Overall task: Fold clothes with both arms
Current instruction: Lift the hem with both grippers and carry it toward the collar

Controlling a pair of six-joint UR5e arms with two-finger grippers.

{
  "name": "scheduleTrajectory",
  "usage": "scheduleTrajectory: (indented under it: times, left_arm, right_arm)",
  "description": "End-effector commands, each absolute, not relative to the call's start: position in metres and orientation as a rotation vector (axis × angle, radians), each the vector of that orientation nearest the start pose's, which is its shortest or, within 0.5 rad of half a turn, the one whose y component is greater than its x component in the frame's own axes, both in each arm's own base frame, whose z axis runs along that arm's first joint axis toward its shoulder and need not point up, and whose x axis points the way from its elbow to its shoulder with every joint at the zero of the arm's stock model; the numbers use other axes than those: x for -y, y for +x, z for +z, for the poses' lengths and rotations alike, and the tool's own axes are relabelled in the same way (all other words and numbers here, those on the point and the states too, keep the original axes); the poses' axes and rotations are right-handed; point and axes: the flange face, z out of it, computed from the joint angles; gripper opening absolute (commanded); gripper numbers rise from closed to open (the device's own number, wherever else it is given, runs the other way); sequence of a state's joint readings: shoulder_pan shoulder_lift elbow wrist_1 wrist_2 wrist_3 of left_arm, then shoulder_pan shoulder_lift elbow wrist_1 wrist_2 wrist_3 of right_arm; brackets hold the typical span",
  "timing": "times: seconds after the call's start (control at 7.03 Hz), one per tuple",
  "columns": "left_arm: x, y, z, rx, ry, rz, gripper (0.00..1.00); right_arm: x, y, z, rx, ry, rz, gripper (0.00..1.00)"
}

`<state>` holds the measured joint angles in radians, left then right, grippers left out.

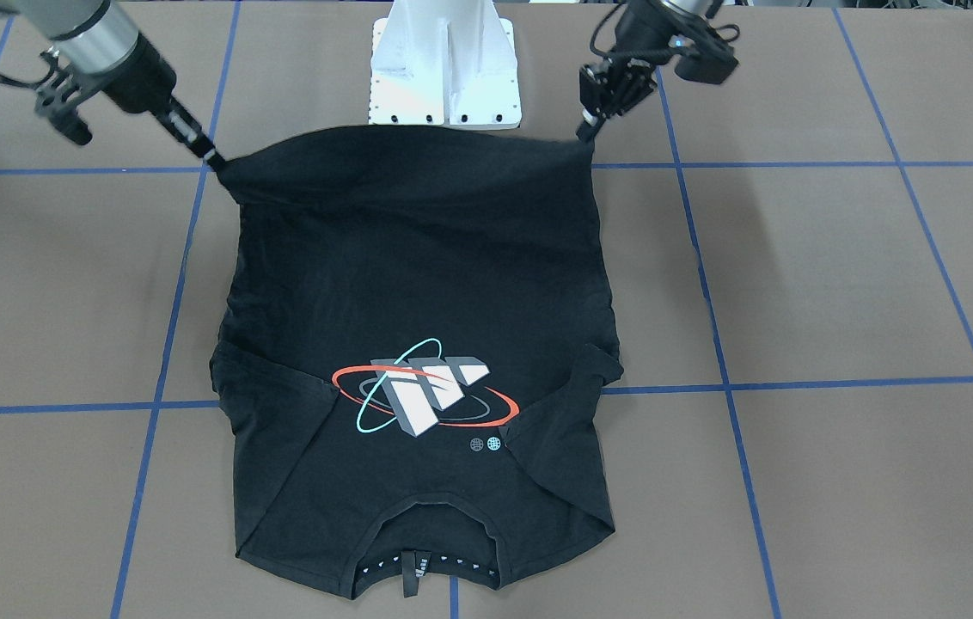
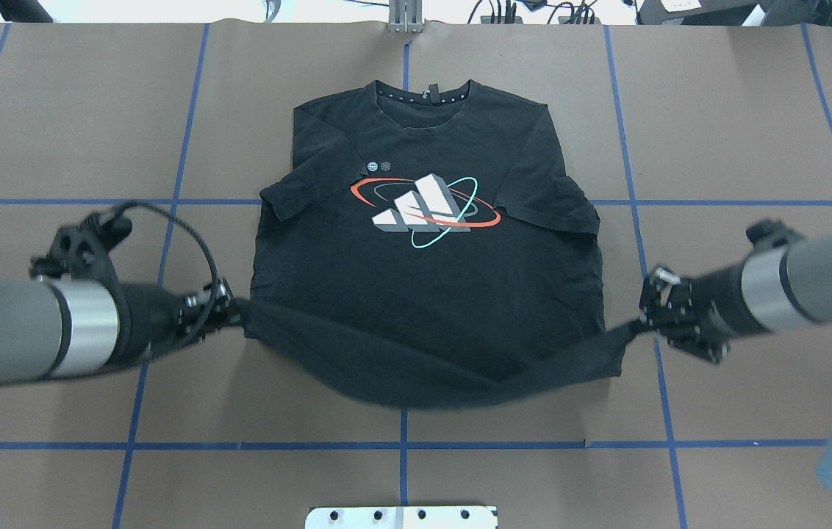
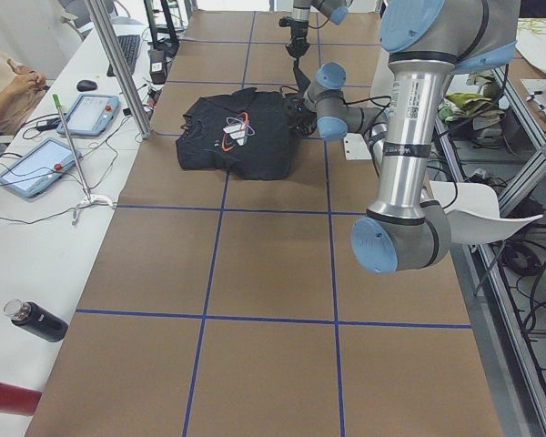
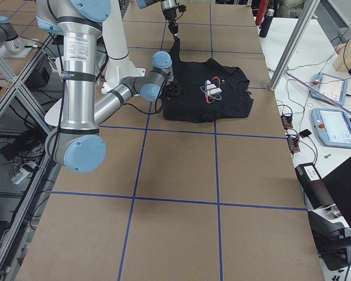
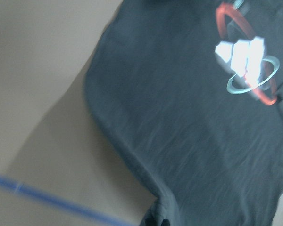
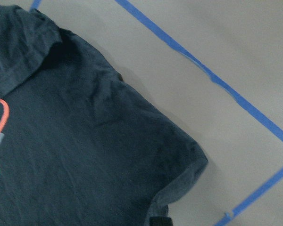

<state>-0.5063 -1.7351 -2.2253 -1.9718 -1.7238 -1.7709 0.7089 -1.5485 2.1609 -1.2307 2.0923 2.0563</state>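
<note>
Our black T-shirt (image 2: 423, 294) lies face up in the middle of the table (image 2: 56, 110). Its collar (image 2: 422, 110) is at 12 o'clock, and both sleeves (image 2: 306, 184) are tucked in over the chest. Our left gripper (image 2: 231, 316) pinches the bottom corner at 8 o'clock. Our right gripper (image 2: 644, 321) pinches the one at 4 o'clock. We hold both corners up and apart and the bottom edge hangs slack, ready, we think, to fold toward the collar. The white pedestal (image 2: 401, 516) sits at 6 o'clock, well apart. We see nothing blocking the fold.
</note>
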Motion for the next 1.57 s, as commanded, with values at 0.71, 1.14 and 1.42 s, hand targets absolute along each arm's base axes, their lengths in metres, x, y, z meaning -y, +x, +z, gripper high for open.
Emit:
scheduleTrajectory:
  times: [0.71, 1.14, 1.42]
  left_arm:
    - [0.534, 0.337, 0.256, -1.092, 0.271, -0.552, 0.00]
    - [0.601, 0.354, 0.290, -1.076, 0.338, -0.536, 0.00]
    - [0.625, 0.373, 0.325, -1.083, 0.343, -0.535, 0.00]
  right_arm:
    - [0.586, -0.267, 0.298, 0.808, -0.207, 0.797, 0.00]
    - [0.658, -0.296, 0.295, 0.746, -0.194, 0.777, 0.00]
    - [0.682, -0.334, 0.322, 0.758, -0.111, 0.758, 0.00]
